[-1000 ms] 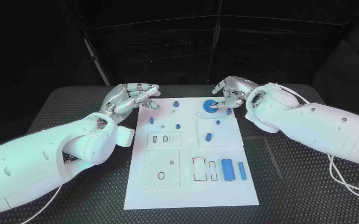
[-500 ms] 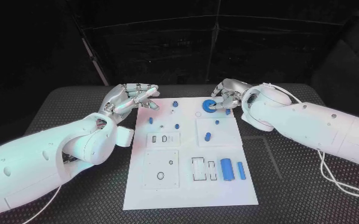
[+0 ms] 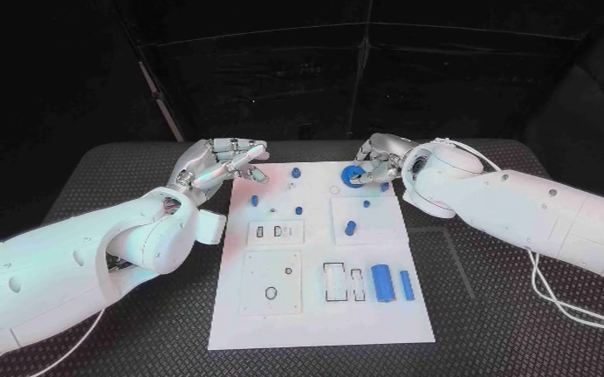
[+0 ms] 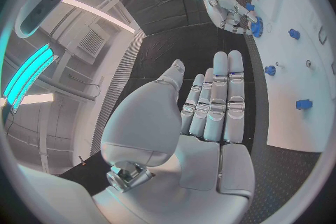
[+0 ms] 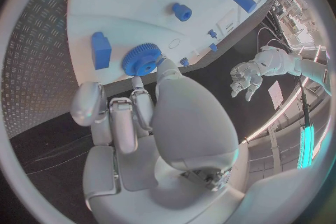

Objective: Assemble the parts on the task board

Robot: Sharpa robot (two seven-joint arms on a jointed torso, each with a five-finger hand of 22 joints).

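Head view: task board at centre of black surface; blue gear at its 1 o'clock corner, pinched by right hand. Left hand at 11 o'clock, fingers extended, empty.
Left wrist view: fingers straight, close together.
Right wrist view: fingers touch the gear.

The task board is a white plate lying flat in the middle of the table. Small blue parts stand on its far half, among them a blue gear at the far right. Two blue bars lie side by side near its right edge.
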